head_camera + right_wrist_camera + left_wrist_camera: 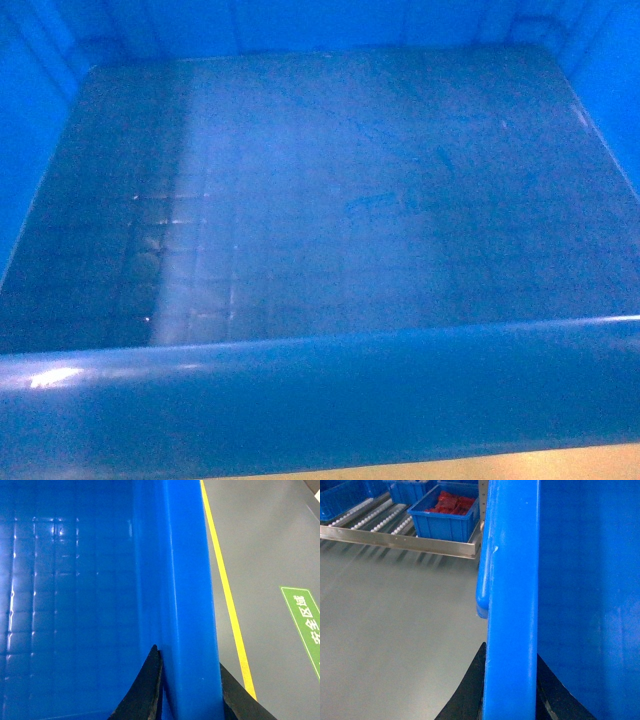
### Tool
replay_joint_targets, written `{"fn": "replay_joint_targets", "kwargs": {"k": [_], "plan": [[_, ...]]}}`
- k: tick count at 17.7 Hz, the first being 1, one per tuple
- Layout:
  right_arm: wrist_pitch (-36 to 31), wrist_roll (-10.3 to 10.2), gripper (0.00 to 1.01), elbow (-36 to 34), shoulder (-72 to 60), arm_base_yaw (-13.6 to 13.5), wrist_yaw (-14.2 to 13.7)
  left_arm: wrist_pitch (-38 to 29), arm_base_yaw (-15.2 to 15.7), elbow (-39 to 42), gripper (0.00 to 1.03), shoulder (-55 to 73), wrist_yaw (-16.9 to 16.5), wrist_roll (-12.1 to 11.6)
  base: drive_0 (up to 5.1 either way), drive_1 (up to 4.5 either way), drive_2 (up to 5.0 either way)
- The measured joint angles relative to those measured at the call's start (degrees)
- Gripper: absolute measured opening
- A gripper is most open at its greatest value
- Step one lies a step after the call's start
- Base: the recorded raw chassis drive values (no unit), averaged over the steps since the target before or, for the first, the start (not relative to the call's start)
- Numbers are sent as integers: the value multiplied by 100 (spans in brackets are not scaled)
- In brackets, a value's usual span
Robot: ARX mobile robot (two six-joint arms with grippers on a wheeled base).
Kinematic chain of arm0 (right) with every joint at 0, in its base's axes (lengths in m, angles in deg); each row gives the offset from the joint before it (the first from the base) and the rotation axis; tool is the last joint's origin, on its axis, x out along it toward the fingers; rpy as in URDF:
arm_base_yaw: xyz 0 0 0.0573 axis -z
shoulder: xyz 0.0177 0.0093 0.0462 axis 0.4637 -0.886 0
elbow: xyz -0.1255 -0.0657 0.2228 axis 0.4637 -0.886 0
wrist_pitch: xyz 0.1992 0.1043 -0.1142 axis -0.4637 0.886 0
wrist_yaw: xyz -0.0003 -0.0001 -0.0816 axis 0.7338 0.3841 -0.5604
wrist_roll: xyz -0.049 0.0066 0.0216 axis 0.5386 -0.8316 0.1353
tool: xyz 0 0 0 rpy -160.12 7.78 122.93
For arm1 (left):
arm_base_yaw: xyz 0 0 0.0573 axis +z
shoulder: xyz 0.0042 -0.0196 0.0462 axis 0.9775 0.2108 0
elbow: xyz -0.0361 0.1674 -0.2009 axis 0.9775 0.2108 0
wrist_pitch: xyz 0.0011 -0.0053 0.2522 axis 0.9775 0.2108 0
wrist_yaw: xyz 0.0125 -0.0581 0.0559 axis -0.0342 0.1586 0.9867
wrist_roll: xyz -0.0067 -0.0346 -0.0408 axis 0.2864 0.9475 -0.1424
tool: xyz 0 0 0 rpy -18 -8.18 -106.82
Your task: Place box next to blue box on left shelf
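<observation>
Being carried by both rims, the box (330, 400) is being held clear of the floor: the left gripper (510, 700) and right gripper (192, 700) are each clamped over a side wall. The left shelf (400, 540) is lying well ahead, so placing beside the blue box (445, 522) is being judged still undone. Green floor lettering (307, 620) is being seen, marking a safety zone.

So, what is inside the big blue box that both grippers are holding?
Nothing shows inside the box: only its bare floor with a faint grid imprint. The strip just behind the near rim is hidden. The smaller crate on the left shelf holds red items.
</observation>
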Motion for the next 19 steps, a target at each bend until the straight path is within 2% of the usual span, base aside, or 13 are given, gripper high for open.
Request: {"fn": "replay_joint_targets", "kwargs": {"k": [19], "plan": [[0,0,16,0,-9,0,0,-9,0,0,11,0,0,2,2,413,-408]]}}
